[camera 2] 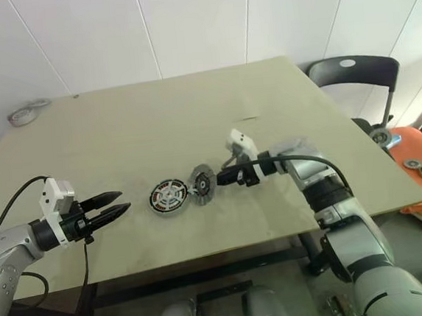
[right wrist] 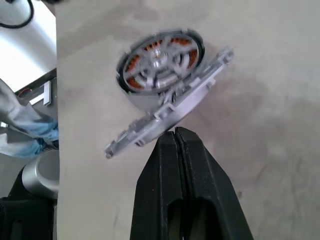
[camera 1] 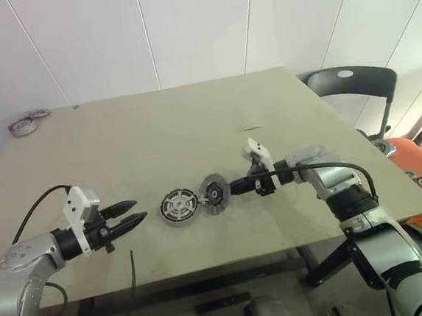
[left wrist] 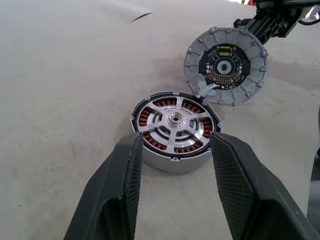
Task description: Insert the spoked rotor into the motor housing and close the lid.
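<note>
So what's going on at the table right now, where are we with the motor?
The spoked rotor already sits inside the motor housing on the table. The right gripper, fingers shut, is at the edge of the grey toothed lid, which it holds tilted up, beside the housing and not yet closed over it. The left gripper hovers open, apart from the housing, on the side away from the lid.
</note>
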